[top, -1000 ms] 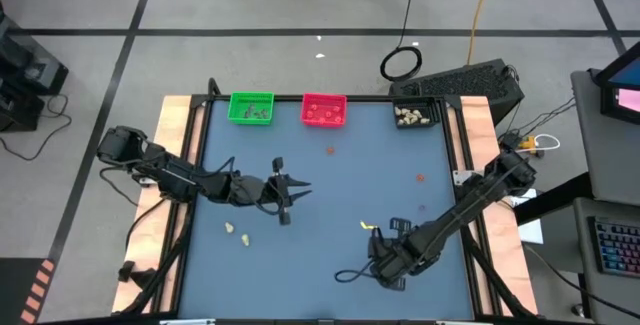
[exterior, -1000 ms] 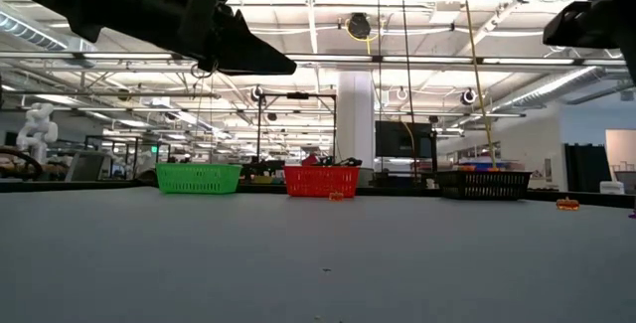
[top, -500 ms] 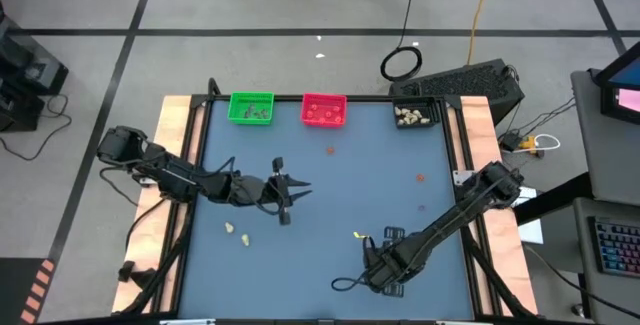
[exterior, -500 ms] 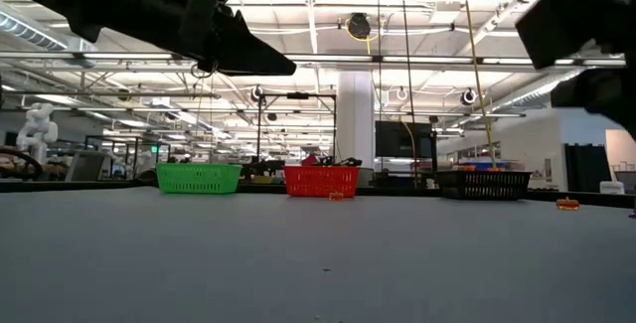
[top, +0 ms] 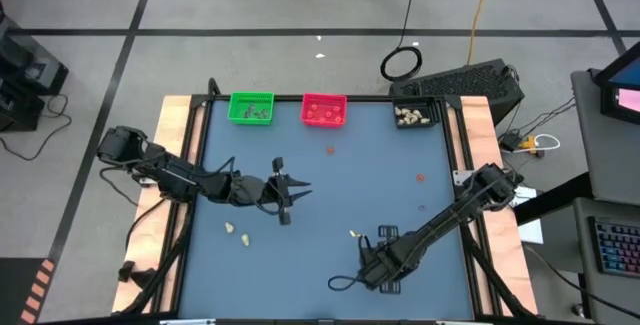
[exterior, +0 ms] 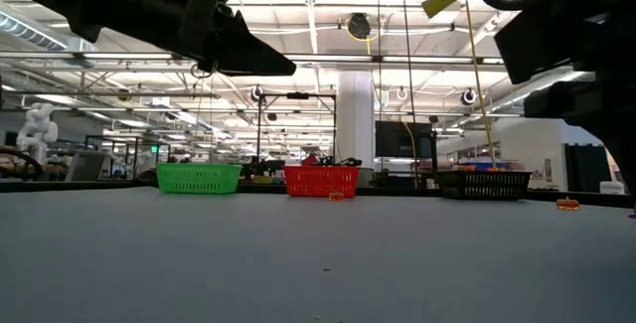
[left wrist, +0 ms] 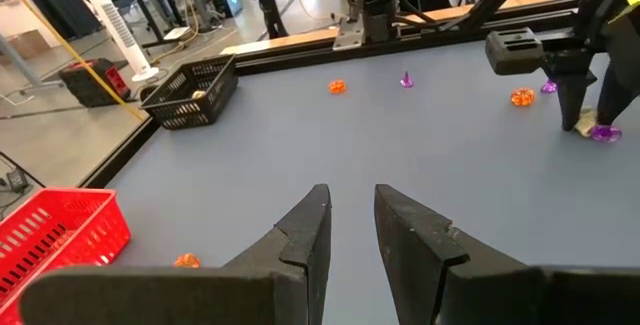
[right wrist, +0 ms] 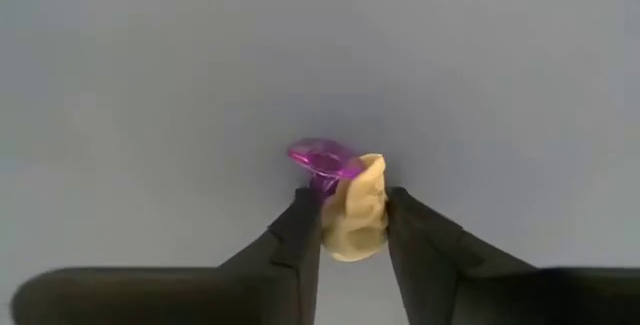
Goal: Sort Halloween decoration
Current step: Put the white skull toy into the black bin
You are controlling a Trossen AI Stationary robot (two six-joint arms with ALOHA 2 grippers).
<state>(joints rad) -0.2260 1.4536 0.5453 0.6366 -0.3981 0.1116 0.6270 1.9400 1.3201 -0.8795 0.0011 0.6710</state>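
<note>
My right gripper (right wrist: pixel 352 227) points down at the near right of the blue table (top: pixel 320 195). It is shut on a cream-white trinket (right wrist: pixel 355 215), and a purple trinket (right wrist: pixel 322 157) lies right beside it. In the left wrist view that gripper (left wrist: pixel 578 115) stands on the table next to the purple trinket (left wrist: pixel 603 133). My left gripper (left wrist: pixel 350 200) hovers left of the table's middle (top: pixel 285 200), open with nothing between its fingers. Other trinkets lie loose: two cream (top: pixel 237 233) and orange (top: pixel 331 149). My right gripper pinches the cream-white trinket's two sides (right wrist: pixel 330 227) between its two fingers. The fingers come from above and point down. The trinket stands upright between the fingertips at table level. The purple trinket lies against it by one fingertip (right wrist: pixel 305 210).
At the far edge stand a green tray (top: pixel 250 108), a red tray (top: pixel 323 111) and a black tray (top: pixel 415 116), each with trinkets inside. More orange (left wrist: pixel 522 97) and purple (left wrist: pixel 406 80) trinkets dot the table's right half. Wooden rails (top: pixel 180 165) border the table.
My right gripper has come down toward the table and shifted a little toward its left and near edges. My left arm has kept still.
</note>
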